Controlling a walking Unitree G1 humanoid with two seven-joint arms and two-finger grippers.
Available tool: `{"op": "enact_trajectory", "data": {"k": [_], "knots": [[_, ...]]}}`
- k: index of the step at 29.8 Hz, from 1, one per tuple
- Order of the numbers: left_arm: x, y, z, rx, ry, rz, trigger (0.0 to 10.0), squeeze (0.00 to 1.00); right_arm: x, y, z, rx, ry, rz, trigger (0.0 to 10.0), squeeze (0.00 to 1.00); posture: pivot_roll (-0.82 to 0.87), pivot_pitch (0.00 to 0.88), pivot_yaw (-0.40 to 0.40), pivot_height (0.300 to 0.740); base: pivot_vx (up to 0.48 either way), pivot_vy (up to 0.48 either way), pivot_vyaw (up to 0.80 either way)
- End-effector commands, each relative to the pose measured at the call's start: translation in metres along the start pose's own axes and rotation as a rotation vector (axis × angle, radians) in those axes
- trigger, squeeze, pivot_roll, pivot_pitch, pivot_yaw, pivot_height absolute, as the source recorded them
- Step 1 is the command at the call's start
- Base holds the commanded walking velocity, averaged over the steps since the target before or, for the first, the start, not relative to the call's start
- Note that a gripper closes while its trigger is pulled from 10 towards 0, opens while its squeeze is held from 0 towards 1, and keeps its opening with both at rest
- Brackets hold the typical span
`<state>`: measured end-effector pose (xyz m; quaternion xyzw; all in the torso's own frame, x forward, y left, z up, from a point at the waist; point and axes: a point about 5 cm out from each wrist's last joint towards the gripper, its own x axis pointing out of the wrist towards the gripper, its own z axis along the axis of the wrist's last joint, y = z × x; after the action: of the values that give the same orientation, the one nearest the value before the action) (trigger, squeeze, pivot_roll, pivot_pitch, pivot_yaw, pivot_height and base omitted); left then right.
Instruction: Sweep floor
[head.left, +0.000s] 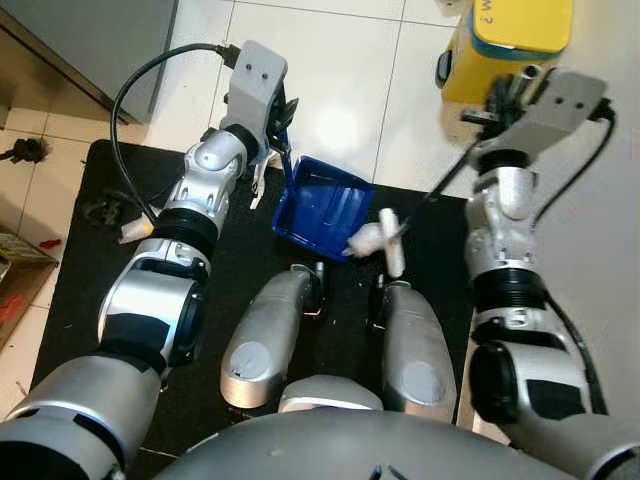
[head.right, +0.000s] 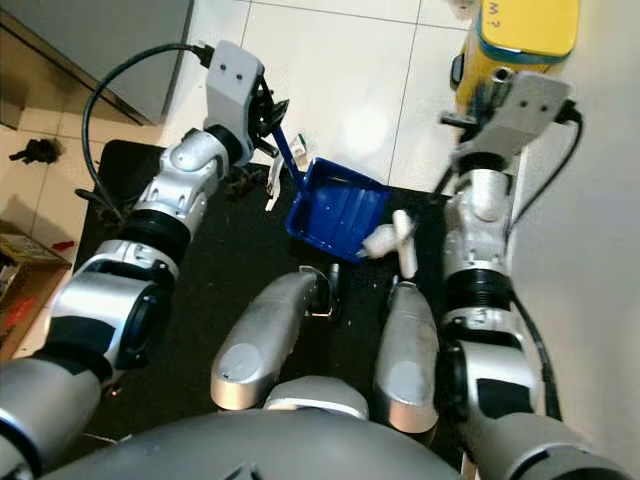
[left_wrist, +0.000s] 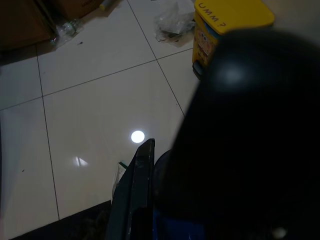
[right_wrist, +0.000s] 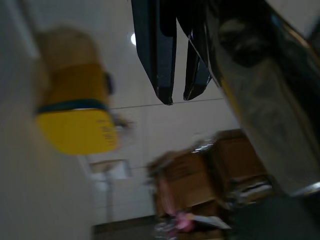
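the robot stands on a black mat (head.left: 250, 270) laid over a white tiled floor (head.left: 330, 60), looking down past its own legs. the left gripper (head.left: 283, 128) is closed on the thin handle of a blue dustpan (head.left: 322, 207), which rests tilted on the mat just ahead of the robot's feet, its mouth turned toward the right side. at that open edge lies a white crumpled bit of rubbish (head.left: 367, 240) together with a white brush-like piece (head.left: 392, 243), touching or just over the pan's lip; whether the rubbish is already inside the pan cannot be told. a thin dark rod runs from that white piece up toward the right gripper (head.left: 500, 105), which seems to hold it as a broom handle, though its grip is hidden behind the wrist, so i cannot tell how its fingers stand. the right wrist view is blurred and shows two black fingers (right_wrist: 160, 55) lying close together. a yellow bin (head.left: 505, 50) stands on the tiles ahead and to the right, well apart from the pan. judging from this, the sweep is near its middle: the rubbish is gathered at the pan's mouth, but pushing it fully in and tipping it into the bin are not yet done.
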<state>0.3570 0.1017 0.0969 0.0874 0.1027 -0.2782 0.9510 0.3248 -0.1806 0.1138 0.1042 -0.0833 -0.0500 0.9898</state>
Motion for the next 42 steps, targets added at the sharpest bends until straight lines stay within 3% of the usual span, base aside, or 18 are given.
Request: {"op": "enact_trajectory", "data": {"k": [1, 6, 10, 13, 14, 18, 22, 28, 36, 42], "knots": [[-0.004, -0.016, -0.033, -0.067, 0.125, -0.056, 10.0, 0.0, -0.001, 0.01, -0.004, 0.115, 0.018, 0.004, 10.0, 0.0, 0.16, 0.268, 0.116, 0.74, 0.0, 0.0, 0.0], [-0.004, -0.014, -0.031, -0.073, 0.119, -0.042, 10.0, 0.0, 0.005, 0.004, 0.005, 0.208, -0.024, -0.084, 10.0, 0.0, 0.16, 0.261, 0.115, 0.74, 0.0, 0.0, 0.0], [-0.004, -0.013, -0.029, -0.078, 0.114, -0.034, 10.0, 0.0, 0.007, -0.004, 0.012, 0.221, -0.062, -0.126, 10.0, 0.0, 0.16, 0.252, 0.114, 0.74, 0.0, 0.0, 0.0], [-0.004, -0.004, -0.02, -0.117, 0.084, -0.006, 10.0, 0.0, 0.01, -0.032, 0.038, 0.171, -0.169, -0.193, 10.0, 0.0, 0.15, 0.234, 0.112, 0.74, 0.0, 0.0, 0.0], [-0.004, -0.004, -0.02, -0.117, 0.084, -0.006, 10.0, 0.0, 0.01, -0.032, 0.038, 0.171, -0.169, -0.193, 10.0, 0.0, 0.15, 0.234, 0.112, 0.74, 0.0, 0.0, 0.0], [-0.008, 0.01, -0.008, -0.185, 0.034, 0.03, 10.0, 0.0, 0.011, -0.06, 0.069, 0.091, -0.27, -0.232, 10.0, 0.0, 0.14, 0.217, 0.11, 0.74, 0.0, 0.0, 0.0], [-0.01, 0.017, -0.003, -0.211, 0.011, 0.043, 10.0, 0.0, 0.012, -0.068, 0.079, 0.054, -0.299, -0.245, 10.0, 0.0, 0.14, 0.204, 0.106, 0.74, 0.0, 0.0, 0.0], [-0.026, 0.04, 0.019, -0.29, -0.095, 0.099, 10.0, 0.0, 0.011, -0.095, 0.099, 0.001, -0.352, -0.313, 10.0, 0.0, 0.16, 0.155, 0.086, 0.74, 0.0, 0.0, 0.0], [-0.043, 0.055, 0.03, -0.254, -0.14, 0.173, 10.0, 0.0, 0.007, -0.115, 0.108, -0.033, -0.37, -0.389, 10.0, 0.0, 0.18, 0.112, 0.075, 0.74, 0.0, 0.0, 0.0], [-0.052, 0.05, 0.008, -0.217, -0.068, 0.197, 10.0, 0.0, 0.003, -0.128, 0.122, -0.099, -0.408, -0.426, 10.0, 0.0, 0.16, 0.055, 0.08, 0.74, 0.0, 0.0, 0.0]]}}
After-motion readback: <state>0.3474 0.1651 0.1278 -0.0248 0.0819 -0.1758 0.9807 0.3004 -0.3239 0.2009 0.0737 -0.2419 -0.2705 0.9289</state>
